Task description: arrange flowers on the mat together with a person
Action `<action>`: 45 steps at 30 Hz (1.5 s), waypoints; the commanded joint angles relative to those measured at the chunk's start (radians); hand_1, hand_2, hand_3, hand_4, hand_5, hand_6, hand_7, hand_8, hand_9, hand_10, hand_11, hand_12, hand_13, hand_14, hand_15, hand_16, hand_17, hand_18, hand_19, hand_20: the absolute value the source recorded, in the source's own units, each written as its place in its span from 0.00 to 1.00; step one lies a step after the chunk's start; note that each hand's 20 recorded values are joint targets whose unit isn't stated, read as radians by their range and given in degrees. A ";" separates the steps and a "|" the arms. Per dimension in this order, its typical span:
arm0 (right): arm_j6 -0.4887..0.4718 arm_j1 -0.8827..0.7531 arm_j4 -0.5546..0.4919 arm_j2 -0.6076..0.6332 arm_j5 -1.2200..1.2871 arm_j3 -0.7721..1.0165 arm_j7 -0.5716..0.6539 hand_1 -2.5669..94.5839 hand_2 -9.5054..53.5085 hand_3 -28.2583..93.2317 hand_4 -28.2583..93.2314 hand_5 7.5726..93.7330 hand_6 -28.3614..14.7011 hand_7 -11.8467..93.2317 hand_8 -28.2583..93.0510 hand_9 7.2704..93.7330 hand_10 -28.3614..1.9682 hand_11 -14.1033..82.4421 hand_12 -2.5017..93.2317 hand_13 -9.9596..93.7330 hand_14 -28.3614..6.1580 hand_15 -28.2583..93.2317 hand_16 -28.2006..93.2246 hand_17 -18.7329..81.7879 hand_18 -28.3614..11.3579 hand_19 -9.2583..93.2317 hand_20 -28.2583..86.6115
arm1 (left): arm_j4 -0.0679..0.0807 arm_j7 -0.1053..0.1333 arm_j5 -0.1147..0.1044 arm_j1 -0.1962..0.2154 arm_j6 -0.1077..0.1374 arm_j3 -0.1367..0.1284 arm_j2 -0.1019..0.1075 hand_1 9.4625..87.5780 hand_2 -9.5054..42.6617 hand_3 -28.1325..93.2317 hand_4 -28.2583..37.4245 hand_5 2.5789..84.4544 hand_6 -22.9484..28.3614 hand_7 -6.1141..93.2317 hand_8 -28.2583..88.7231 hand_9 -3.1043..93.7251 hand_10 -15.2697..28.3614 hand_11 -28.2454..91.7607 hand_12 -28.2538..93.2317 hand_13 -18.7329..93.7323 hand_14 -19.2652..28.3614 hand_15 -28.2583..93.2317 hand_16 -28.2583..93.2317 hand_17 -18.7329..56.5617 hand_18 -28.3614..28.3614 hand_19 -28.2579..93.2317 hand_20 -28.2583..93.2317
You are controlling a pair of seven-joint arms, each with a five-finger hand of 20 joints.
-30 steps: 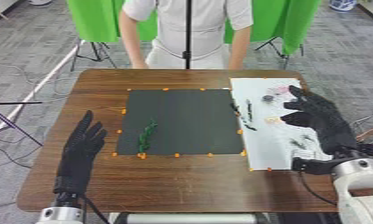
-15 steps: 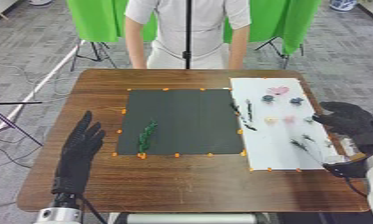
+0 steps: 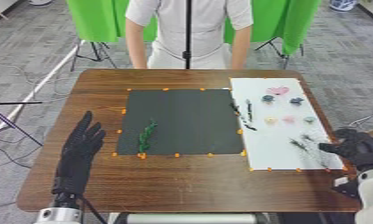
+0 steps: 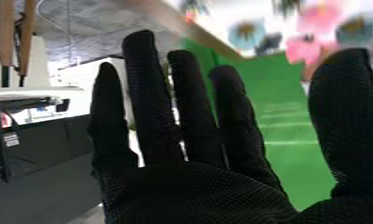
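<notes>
Green sprig [image 3: 147, 136] lying on the dark mat [image 3: 187, 117], lower left: slim, leafy, faintly bent. White sheet [image 3: 264, 159], right: pink flower [image 3: 278, 90], dusky blue flowers [image 3: 268, 99], row of small pale flowers [image 3: 270, 120]; dark stems [image 3: 249, 110] along its left side. Wispy sprigs [image 3: 298, 144] near right hand [image 3: 358, 150], tips too fine to trace. Right wrist view: blooms cut off by frame edge. Right fingers extended, thumb apart; left hand [image 3: 80, 145] at table's left, fingers straight
</notes>
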 commanded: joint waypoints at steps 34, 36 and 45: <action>0.091 0.193 -0.018 0.123 -0.207 -0.204 0.105 0.58 0.02 0.71 0.01 0.87 0.80 0.34 0.22 0.92 0.74 0.38 0.27 0.79 0.69 0.64 0.40 0.41 0.29 0.70 0.50 | -0.013 -0.009 -0.011 0.037 0.020 -0.024 0.009 0.15 0.29 0.85 0.00 0.23 0.42 0.16 0.17 0.27 0.62 0.28 0.35 0.31 0.74 0.32 0.26 0.04 0.85 0.54 0.27; 0.094 0.245 -0.053 0.127 -0.187 -0.232 0.089 0.58 0.01 0.71 0.01 0.87 0.79 0.34 0.23 0.92 0.74 0.38 0.27 0.79 0.68 0.65 0.40 0.41 0.29 0.71 0.50 | -0.014 -0.005 -0.013 0.041 0.026 -0.028 0.013 0.15 0.29 0.85 0.00 0.23 0.42 0.16 0.17 0.27 0.62 0.28 0.35 0.31 0.74 0.32 0.26 0.04 0.85 0.54 0.27; 0.030 0.881 -0.043 -0.016 -0.105 -0.804 0.052 0.57 0.00 0.72 0.03 0.89 0.78 0.32 0.25 0.94 0.70 0.43 0.25 0.80 0.66 0.68 0.40 0.40 0.29 0.73 0.50 | -0.033 0.007 -0.017 0.068 0.053 -0.059 0.023 0.15 0.29 0.85 0.00 0.23 0.42 0.16 0.17 0.27 0.62 0.28 0.35 0.31 0.74 0.32 0.26 0.04 0.85 0.54 0.27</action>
